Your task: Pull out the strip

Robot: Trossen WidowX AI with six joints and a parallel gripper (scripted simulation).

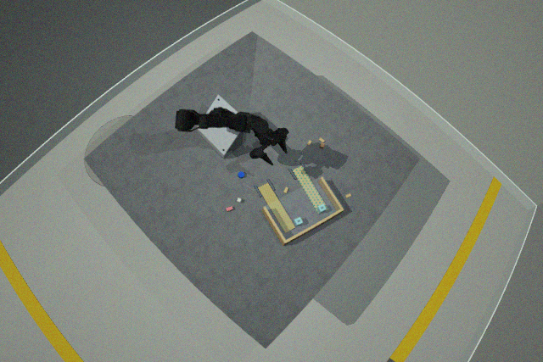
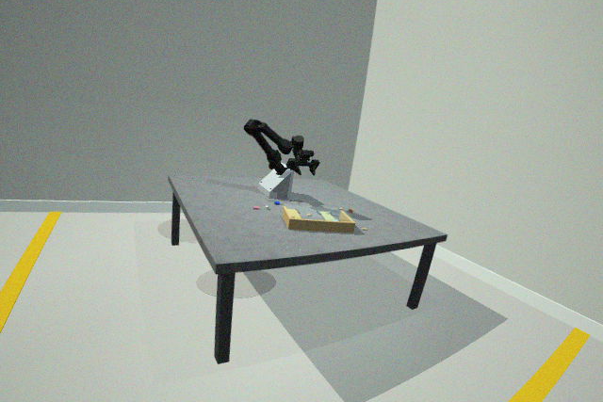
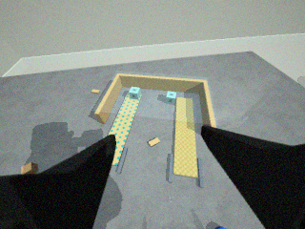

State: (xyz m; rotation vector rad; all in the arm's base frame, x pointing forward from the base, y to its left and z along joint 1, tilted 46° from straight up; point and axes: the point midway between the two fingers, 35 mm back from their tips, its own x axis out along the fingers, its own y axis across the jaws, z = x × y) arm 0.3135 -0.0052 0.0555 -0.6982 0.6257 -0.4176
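My gripper is open and empty, high above the table, on the open side of the wooden frame. A dotted yellow-and-teal strip runs into the frame. One teal cube sits on its far end. A finely crosshatched yellow strip lies parallel to it. A second teal cube stands beside that strip's far end, apparently off it. Both cubes carry a mark; the marks are too small to read.
The three-sided wooden frame has raised walls. Dark guide rails flank the strips' near ends. A small tan block lies between the strips. A blue disc, a pink block and a white piece lie outside.
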